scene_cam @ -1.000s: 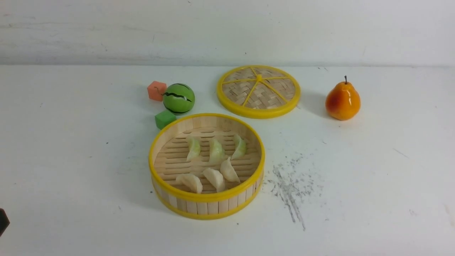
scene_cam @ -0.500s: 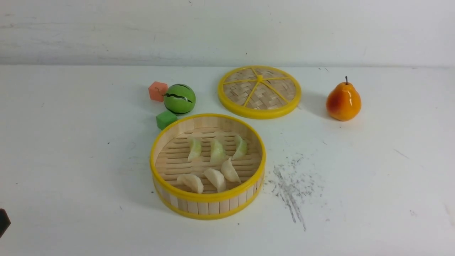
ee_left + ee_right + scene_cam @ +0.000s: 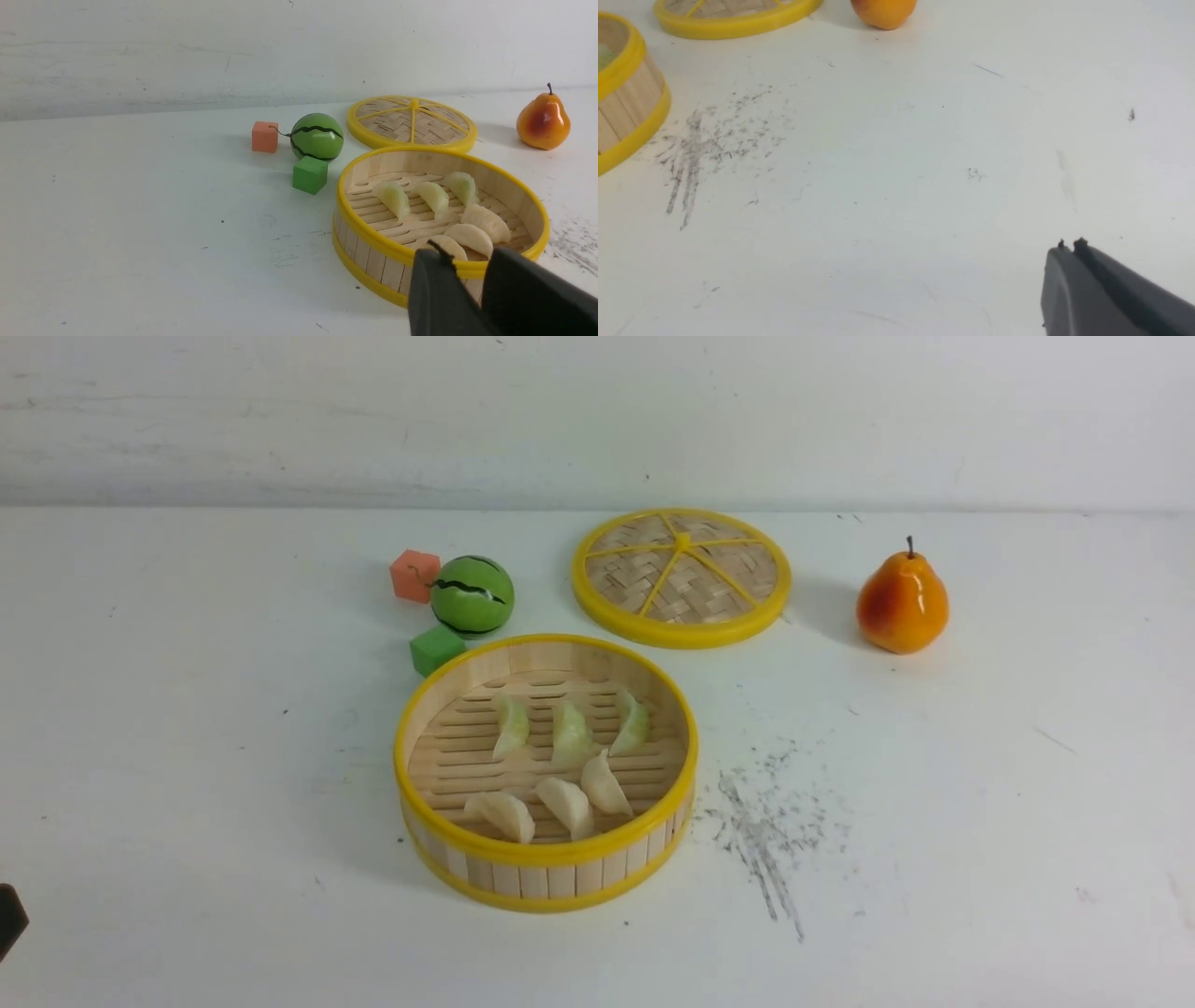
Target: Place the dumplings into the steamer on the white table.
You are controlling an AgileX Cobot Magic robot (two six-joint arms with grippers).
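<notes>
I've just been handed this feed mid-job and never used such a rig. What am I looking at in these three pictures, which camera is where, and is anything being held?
This is a two-armed robot at a white table. The wide picture looks forward from between the arms; the other two come from cameras on each wrist, so the dark shapes at their edges are the robot's own grippers.

The left gripper shows a gap between its fingers and holds nothing. The right gripper is shut and empty, over bare table.

In the middle stands the steamer, with all six dumplings inside: three pale green in the far row, three cream-white nearer. Behind it lie its lid, a toy watermelon, an orange cube and a green cube. A pear stands far right.
</notes>
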